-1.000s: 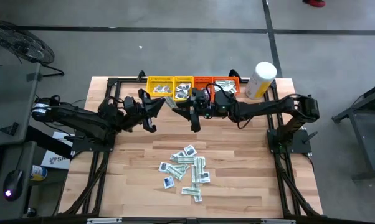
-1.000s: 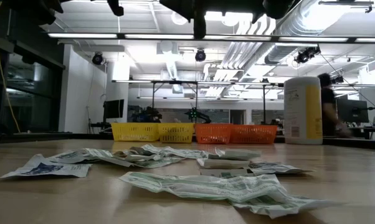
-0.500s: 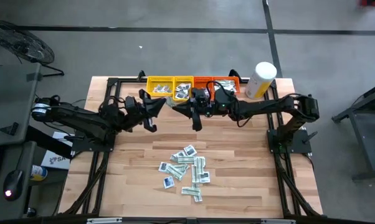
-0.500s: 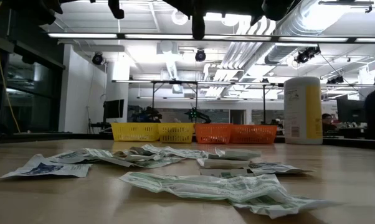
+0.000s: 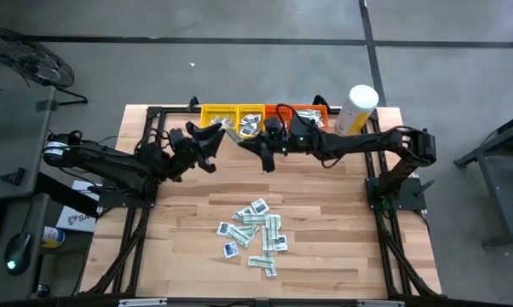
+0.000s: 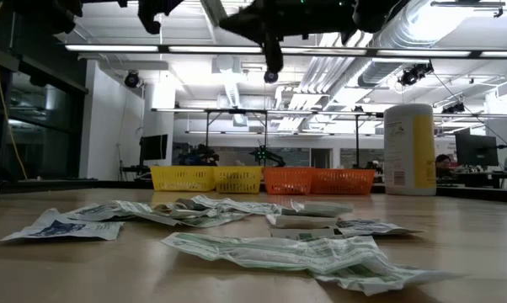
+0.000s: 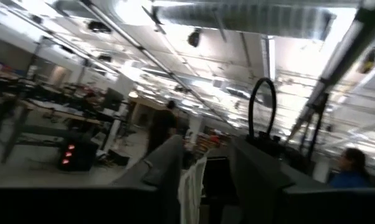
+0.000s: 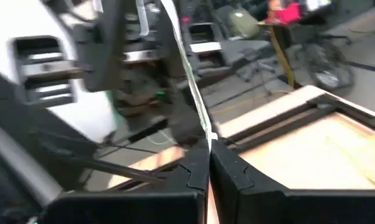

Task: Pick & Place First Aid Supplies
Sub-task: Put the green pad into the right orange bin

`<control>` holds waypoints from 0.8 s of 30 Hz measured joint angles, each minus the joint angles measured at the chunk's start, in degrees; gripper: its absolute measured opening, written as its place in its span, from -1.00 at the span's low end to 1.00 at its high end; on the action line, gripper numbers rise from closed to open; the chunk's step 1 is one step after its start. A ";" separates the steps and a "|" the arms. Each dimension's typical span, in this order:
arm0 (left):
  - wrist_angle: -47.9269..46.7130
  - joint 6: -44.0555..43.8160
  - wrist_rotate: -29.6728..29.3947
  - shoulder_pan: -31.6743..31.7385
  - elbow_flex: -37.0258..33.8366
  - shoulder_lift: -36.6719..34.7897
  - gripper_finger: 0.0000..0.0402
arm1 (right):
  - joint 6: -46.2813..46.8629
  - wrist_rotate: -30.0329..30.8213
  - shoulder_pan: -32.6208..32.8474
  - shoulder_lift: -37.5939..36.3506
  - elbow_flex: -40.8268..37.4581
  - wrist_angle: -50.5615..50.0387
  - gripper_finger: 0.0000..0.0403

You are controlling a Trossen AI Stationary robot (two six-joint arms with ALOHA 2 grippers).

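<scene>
Found the right end effector (image 8: 208, 163) pressed together on one end of a narrow white-and-green strip packet (image 8: 190, 81), held aloft at upper centre of the high view, just below the yellow trays (image 5: 231, 115). Noted the left end effector (image 7: 203, 180) close beside it, fingers apart, with the same strip hanging loosely between them. Recorded the remaining packets (image 5: 255, 230) heaped at lower centre on the tabletop (image 5: 342, 230). Judged the packets light, thin, floppy and easily creased; best pinched at an end or a raised edge, not flat against the wood. Confirmed the grip from the wrist and high views; saw both arms and the heap's place from overhead, and the crumpled, lifted packet edges from the low view alone.
</scene>
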 joint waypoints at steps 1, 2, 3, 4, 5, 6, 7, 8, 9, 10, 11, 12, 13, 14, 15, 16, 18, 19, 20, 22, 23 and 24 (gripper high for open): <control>-0.05 0.02 -1.16 0.02 0.00 -0.09 -0.25 | 0.00 0.56 -0.60 -0.32 0.00 -1.20 -1.00; -0.36 0.04 -2.31 0.02 -0.02 -0.39 -0.18 | -0.10 1.26 -1.24 -0.91 -0.01 -3.26 -1.00; -0.28 0.36 -3.37 0.02 -0.02 -0.69 -0.12 | -0.55 2.68 -1.85 -1.55 -0.02 -5.41 -1.00; -0.30 1.23 -4.30 0.01 -0.02 -1.12 -0.07 | -1.50 3.93 -2.65 -2.60 0.00 -8.36 -1.00; -0.62 2.06 -5.36 0.00 -0.02 -1.67 -0.02 | -2.93 5.35 -3.49 -3.71 0.00 -12.13 -1.00; -0.66 2.53 -5.89 0.00 -0.02 -2.00 0.01 | -4.62 7.23 -4.34 -4.82 0.00 -15.48 -1.00; -1.03 2.67 -5.91 0.00 -0.02 -2.49 0.04 | -6.60 9.22 -5.23 -6.16 0.00 -19.48 -1.00; -1.80 2.63 -5.96 0.00 -0.02 -3.16 0.05 | -8.80 11.86 -5.99 -7.46 0.00 -23.73 -1.00; -2.66 2.63 -6.06 0.00 -0.02 -3.76 0.06 | -11.26 15.02 -6.66 -8.69 0.00 -27.49 -1.00; -3.94 2.65 -6.14 0.00 -0.02 -4.46 0.07 | -13.76 18.61 -7.37 -9.99 0.00 -31.13 -1.00; -5.42 2.64 -6.36 0.00 -0.02 -5.12 0.07 | -16.25 22.19 -8.01 -11.18 0.00 -35.02 -1.00; -6.87 2.45 -6.67 0.00 -0.02 -5.57 0.07 | -18.69 25.81 -8.66 -12.04 0.00 -38.57 -1.00; -8.44 2.23 -6.87 0.00 -0.02 -6.08 0.07 | -20.88 29.03 -9.29 -12.72 0.02 -41.67 -1.00; -10.10 1.88 -7.32 0.00 -0.02 -6.60 0.07 | -22.81 31.84 -10.06 -13.30 0.07 -44.94 -1.00; -11.46 1.22 -7.63 0.00 -0.02 -6.93 0.07 | -24.56 34.36 -10.79 -13.52 0.07 -48.29 -1.00; -12.63 0.45 -7.81 0.00 -0.02 -7.25 0.07 | -26.35 36.63 -11.55 -13.54 0.07 -51.17 -1.00; -15.81 -0.83 -8.76 0.00 -0.02 -7.83 0.07 | -29.47 39.81 -13.45 -13.48 0.04 -56.48 -1.00; -16.97 -1.58 -9.12 0.00 -0.02 -7.85 0.07 | -30.97 40.62 -14.58 -13.28 0.04 -58.97 -1.00; -18.21 -2.55 -9.67 0.00 -0.02 -7.86 0.08 | -32.69 41.03 -15.78 -12.88 0.02 -60.46 -1.00; -20.27 -4.63 -9.86 0.00 -0.02 -7.85 0.08 | -36.51 40.97 -18.44 -12.07 0.02 -62.71 -1.00; -21.04 -5.53 -9.89 0.00 -0.02 -7.85 0.08 | -39.20 40.54 -19.74 -11.54 -0.02 -63.25 -1.00; -22.04 -6.47 -9.87 0.00 -0.02 -7.85 0.08 | -42.73 39.36 -21.03 -10.95 -0.02 -63.34 -1.00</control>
